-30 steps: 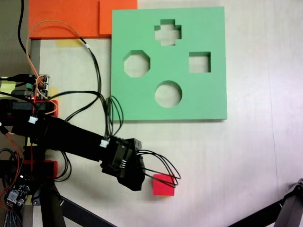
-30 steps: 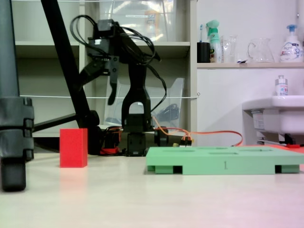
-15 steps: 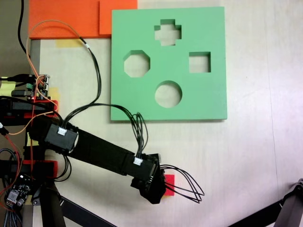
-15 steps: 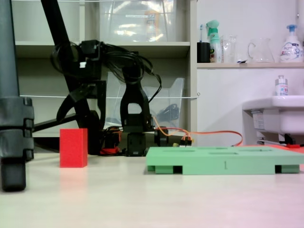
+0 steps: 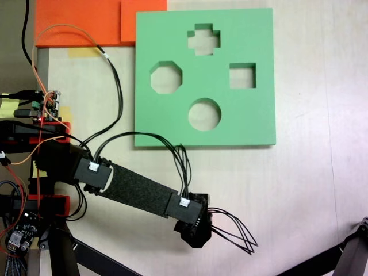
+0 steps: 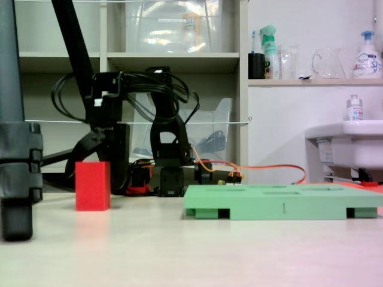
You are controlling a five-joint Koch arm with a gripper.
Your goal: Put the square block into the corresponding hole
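You've got one square block point(image 6: 93, 185), red, standing upright on the table point(image 6: 191, 251) in the low fixed view, near the table's front-left part, well apart from the green foam board point(image 6: 281, 208). From the top-down fixed view the block is hidden under the arm's wrist. One gripper point(image 6: 90, 143) hangs right above and behind the block; its jaws are partly spread. One green board point(image 5: 204, 75) sits toward the table's far edge with four cut-outs: one cross, one octagon, one circle, and the corresponding hole point(image 5: 242, 76), square and empty, nearest the board's right edge. Two orange foam sheets point(image 5: 86, 22) lie at the far-left corner.
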